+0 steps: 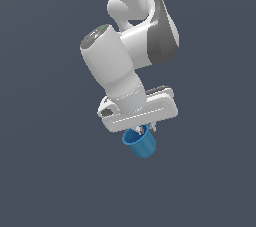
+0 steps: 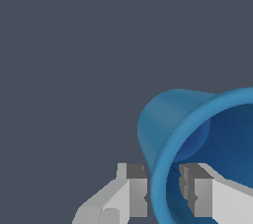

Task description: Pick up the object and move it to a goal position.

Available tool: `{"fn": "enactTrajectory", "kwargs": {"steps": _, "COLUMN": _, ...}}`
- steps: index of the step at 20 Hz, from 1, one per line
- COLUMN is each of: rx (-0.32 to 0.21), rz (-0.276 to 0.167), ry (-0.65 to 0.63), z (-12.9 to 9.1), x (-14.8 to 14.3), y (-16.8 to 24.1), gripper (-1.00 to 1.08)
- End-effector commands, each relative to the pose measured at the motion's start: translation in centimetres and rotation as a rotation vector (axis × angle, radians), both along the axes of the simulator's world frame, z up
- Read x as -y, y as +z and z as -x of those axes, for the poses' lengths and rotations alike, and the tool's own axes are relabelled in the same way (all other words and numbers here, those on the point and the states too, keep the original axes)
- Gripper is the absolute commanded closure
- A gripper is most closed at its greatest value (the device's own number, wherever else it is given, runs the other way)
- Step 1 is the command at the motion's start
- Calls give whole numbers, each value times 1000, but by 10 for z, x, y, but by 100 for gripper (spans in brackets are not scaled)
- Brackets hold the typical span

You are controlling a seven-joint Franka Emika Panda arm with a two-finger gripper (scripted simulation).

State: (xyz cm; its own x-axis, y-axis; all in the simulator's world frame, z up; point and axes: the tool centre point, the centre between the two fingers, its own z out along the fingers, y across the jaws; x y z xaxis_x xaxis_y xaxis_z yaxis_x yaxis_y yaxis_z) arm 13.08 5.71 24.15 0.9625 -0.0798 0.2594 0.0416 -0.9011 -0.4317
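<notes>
Hand (image 2: 163, 191): clamped on the wall of the blue cup (image 1: 140, 143), one finger outside the rim and one inside the hollow, as the wrist view shows
Fingers (image 2: 133, 188): the grey pads meet the wall near the rim, so this is a rim pinch and not a grip around the body
Blue cup: hangs just beneath the hand, tilted, with its mouth toward the hand and its base pointing down and toward the exterior view's right
Support: no tabletop edge or contact shadow is visible under the cup; it appears to be carried clear of any surface
Arm (image 1: 130, 46): white links descend from the upper part of the exterior view to the hand
Goal position: no marker is visible in either view
Step in hand: judged to be transport of the lifted cup
Procedure: keep the clamp force constant, move smoothly, avoid sharp wrist turns
Risk: a thin-wall pinch may let the cup pivot or slip
</notes>
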Motion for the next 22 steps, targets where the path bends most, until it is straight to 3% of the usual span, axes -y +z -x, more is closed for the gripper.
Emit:
{"fn": "enactTrajectory", "kwargs": {"steps": 1, "rx": 48, "rz": -5, "ry": 42, "z": 1, "x": -6, "y": 12, "gripper": 108}}
{"fn": "enactTrajectory", "kwargs": {"steps": 14, "rx": 247, "rz": -36, "ry": 232, "z": 19, "x": -31, "y": 55, "gripper": 108}}
{"fn": "enactTrajectory", "kwargs": {"steps": 22, "rx": 340, "rz": -53, "ry": 322, "z": 32, "x": -41, "y": 74, "gripper": 108}}
